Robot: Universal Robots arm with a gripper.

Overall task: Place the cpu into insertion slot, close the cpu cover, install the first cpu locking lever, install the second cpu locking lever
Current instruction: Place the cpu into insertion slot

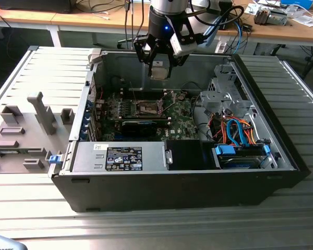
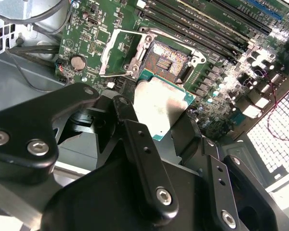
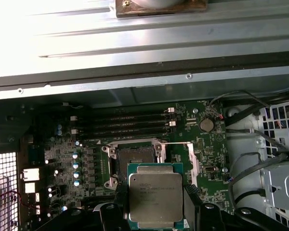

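Case (image 1: 146, 187) holds motherboard (image 1: 183, 125) — gripper (image 1: 159, 71) clasps cpu (image 3: 155, 195) above socket (image 3: 135, 156).

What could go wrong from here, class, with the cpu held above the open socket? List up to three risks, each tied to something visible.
1. The end effector grips the cpu by its edges alone; a slip might drop it onto the socket and its exposed contacts.
2. Set down tilted or offset, it could bend those contacts.
3. The opened cover stands beside the socket; the end effector may catch it.
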